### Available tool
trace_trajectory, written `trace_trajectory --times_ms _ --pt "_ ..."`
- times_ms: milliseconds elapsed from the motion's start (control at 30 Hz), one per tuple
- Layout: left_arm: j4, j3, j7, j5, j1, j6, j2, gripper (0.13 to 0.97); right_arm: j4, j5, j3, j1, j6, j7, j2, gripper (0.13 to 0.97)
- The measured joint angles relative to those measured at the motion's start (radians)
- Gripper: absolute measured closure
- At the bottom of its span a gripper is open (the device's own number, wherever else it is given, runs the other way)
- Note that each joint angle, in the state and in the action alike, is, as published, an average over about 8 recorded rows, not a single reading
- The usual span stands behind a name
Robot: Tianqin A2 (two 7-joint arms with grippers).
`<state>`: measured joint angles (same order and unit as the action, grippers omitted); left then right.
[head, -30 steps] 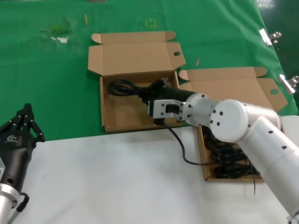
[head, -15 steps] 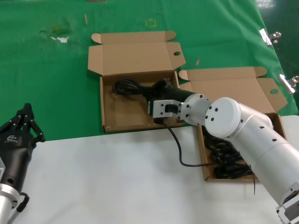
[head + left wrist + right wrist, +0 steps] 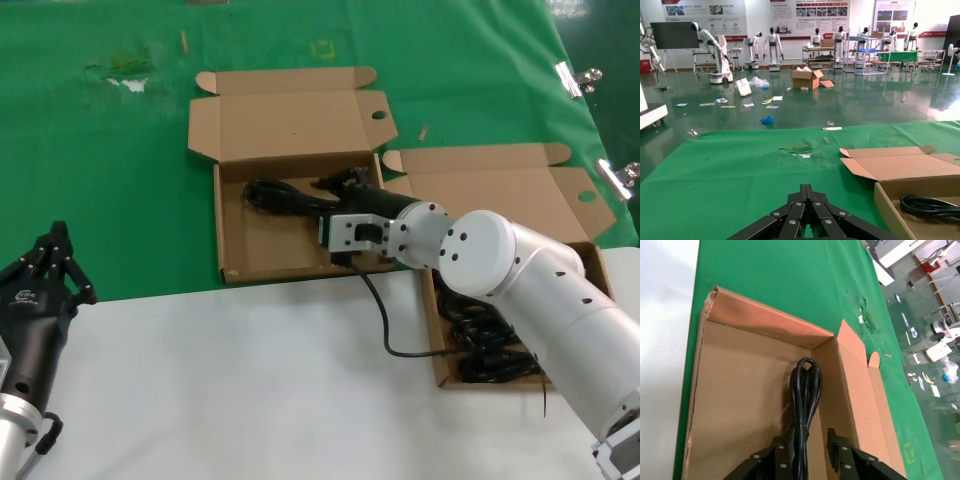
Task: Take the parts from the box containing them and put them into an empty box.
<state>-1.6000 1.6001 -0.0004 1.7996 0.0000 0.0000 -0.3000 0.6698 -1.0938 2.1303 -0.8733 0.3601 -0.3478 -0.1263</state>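
Note:
My right gripper [image 3: 322, 200] reaches into the left carton [image 3: 255, 255], near its back wall. In the right wrist view the right gripper [image 3: 811, 447] stands open. A black cable coil [image 3: 805, 390] lies on the carton floor, running along one finger [image 3: 785, 452]. The same coil [image 3: 280, 195] shows in the head view. The right carton [image 3: 437, 330] holds several more black cables [image 3: 490, 350]. My left gripper [image 3: 55, 250] is shut and parked at the lower left.
Both cartons have their lids [image 3: 290, 120] folded back on the green cloth [image 3: 100, 160]. The white table [image 3: 220, 390] runs along the front. In the left wrist view the left gripper [image 3: 806, 189] hovers over green cloth beside the left carton's wall [image 3: 890, 205].
The cable coil has come down and now lies flat along the back of the left carton. The right arm has barely moved. The left arm has not moved.

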Motion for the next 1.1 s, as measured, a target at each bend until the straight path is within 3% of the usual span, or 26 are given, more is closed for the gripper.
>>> trace_trajectory --times_ms 233,567,833,1100 --pt "0.000 0.000 0.000 0.000 0.000 0.000 0.000 0.957 0.112 0.090 -0.037 0.039 0.039 0.125 -0.028 0.787" --pt "0.000 0.000 0.000 0.000 0.000 0.000 0.000 0.957 0.379 0.245 -0.161 0.165 0.125 0.338 -0.090 0.594" --pt "0.000 0.000 0.000 0.000 0.000 0.000 0.000 0.957 0.528 0.254 -0.246 0.248 0.136 0.397 -0.131 0.408" --pt "0.000 0.000 0.000 0.000 0.000 0.000 0.000 0.943 0.552 0.248 -0.262 0.263 0.135 0.404 -0.139 0.249"
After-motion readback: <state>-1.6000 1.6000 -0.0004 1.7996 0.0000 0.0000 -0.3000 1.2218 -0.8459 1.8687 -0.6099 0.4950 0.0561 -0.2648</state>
